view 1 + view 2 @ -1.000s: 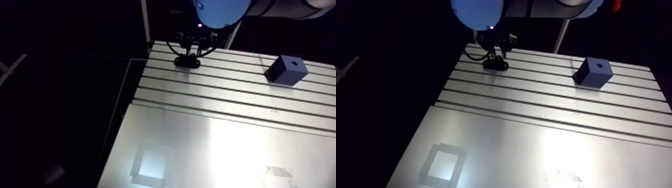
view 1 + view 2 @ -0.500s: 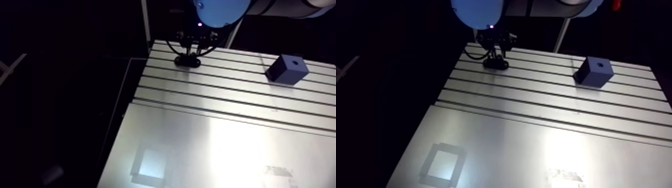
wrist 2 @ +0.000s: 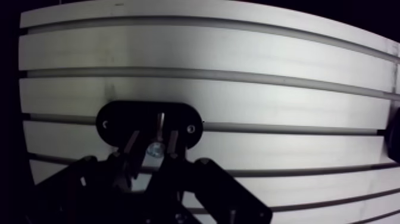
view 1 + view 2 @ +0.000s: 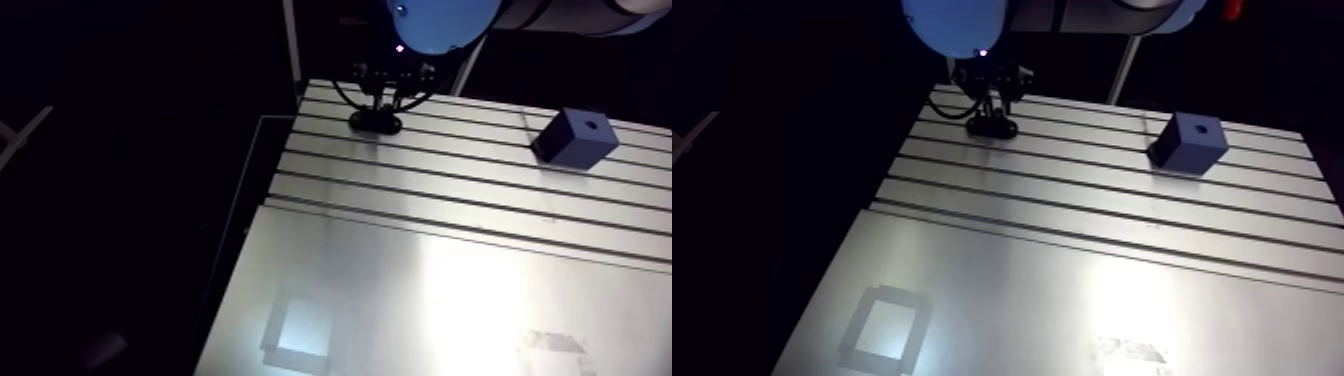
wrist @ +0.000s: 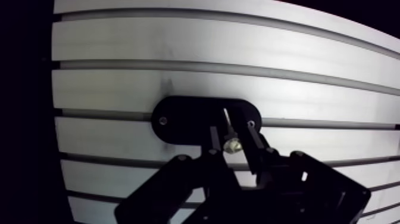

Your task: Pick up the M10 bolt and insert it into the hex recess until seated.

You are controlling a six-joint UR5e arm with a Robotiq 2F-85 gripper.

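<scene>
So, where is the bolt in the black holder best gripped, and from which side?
Grip the bolt by its slim shank, across its width, coming straight down from above. It seems to stand upright in the black oval holder, which shields its lower part, so only the upper length is free. The open fingers flank it, one on each side.

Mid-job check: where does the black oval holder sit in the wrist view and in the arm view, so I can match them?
Wrist view: the black oval holder lies mid-scene, just ahead of the gripper, with the bolt between the open fingers.
Arm view: the holder sits at the far end of the table, right under the gripper.
Shared landmark: the table slot passing under the holder.
</scene>
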